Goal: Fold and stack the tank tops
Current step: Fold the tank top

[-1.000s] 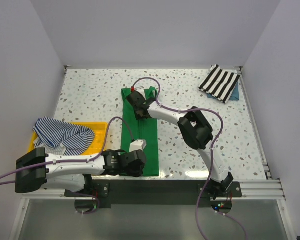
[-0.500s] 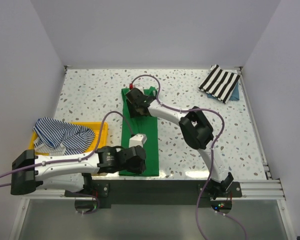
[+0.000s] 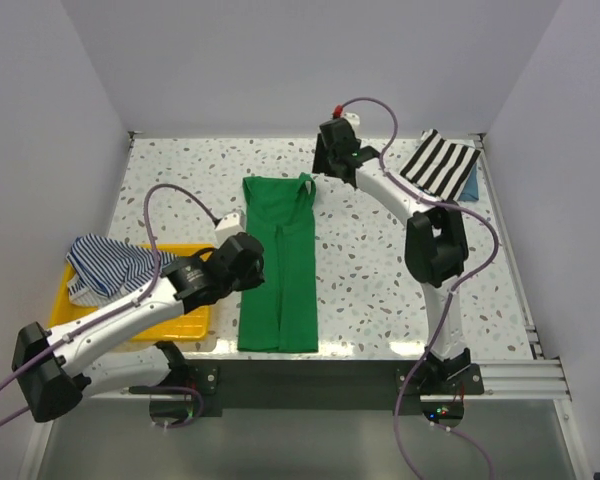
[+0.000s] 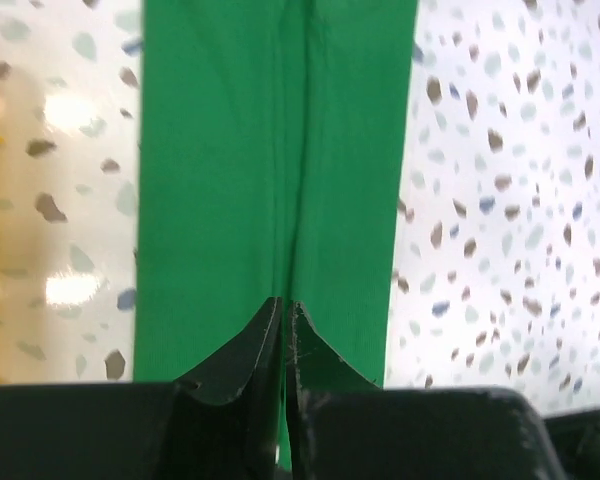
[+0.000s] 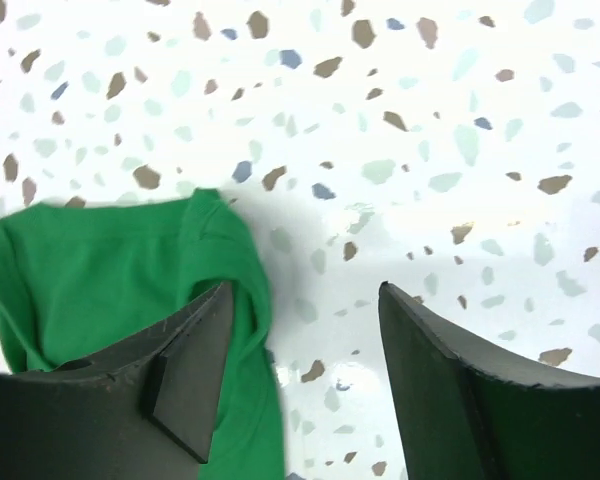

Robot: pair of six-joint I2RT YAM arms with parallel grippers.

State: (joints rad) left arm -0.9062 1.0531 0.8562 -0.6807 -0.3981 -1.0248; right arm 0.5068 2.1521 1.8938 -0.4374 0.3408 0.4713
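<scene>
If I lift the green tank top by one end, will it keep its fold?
Probably not: the green tank top lies as a long, flat strip of thin cloth, so it would likely droop and unfold. Its wrinkled strap end suggests pushing would bunch it.

The left gripper (image 4: 283, 310) is pinched tight (it sits near the front), and the right gripper (image 5: 305, 298) is spread wide, reaching far back.

Green tank top (image 4: 270, 150), ahead of the jaws of the left gripper (image 4: 285, 302): matt, finely ribbed cloth on a smooth, glossy speckled tabletop (image 4: 500, 200).
</scene>
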